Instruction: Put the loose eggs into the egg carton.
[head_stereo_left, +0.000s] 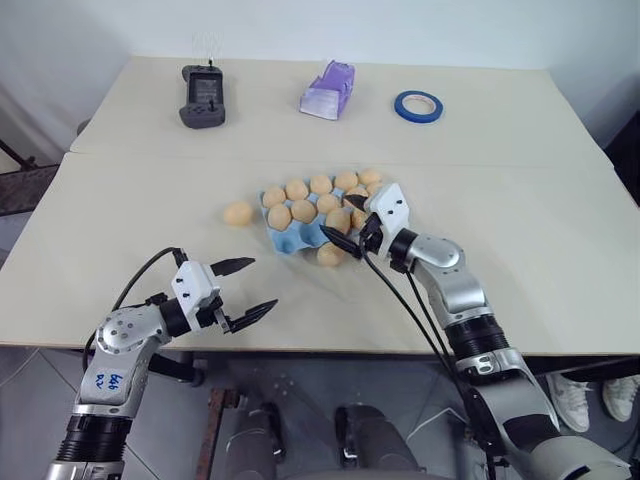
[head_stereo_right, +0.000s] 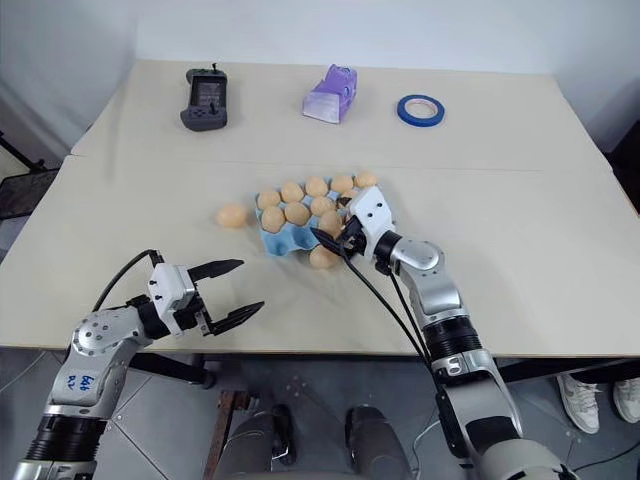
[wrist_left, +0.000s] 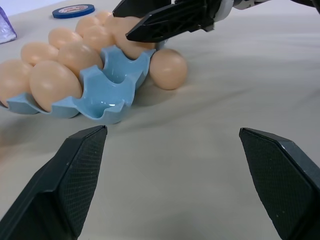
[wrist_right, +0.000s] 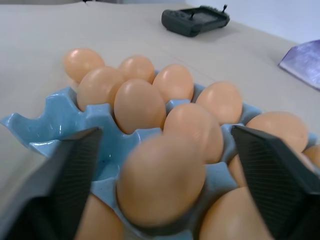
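1. The egg carton (head_stereo_left: 300, 225) sits mid-frame on the desk (head_stereo_left: 560, 250), mostly filled with eggs; its near-left cups are empty.
2. One loose egg (head_stereo_left: 238, 213) lies just left of it, another (head_stereo_left: 331, 255) touches its near edge.
3. The right gripper (head_stereo_left: 345, 220) hovers over the carton's right end, jaws wide, holding nothing.
4. The left gripper (head_stereo_left: 246, 288), lower left, stands wide open over bare desk.
5. A controller (head_stereo_left: 203, 96), a lilac packet (head_stereo_left: 329, 90) and a tape ring (head_stereo_left: 418, 106) line the far edge.

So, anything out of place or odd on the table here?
Two eggs still lie off the egg carton: one on the table to its left, one against its near edge. In the right wrist view the egg between the fingers appears down in a cup. Nothing looks cracked or spilled.
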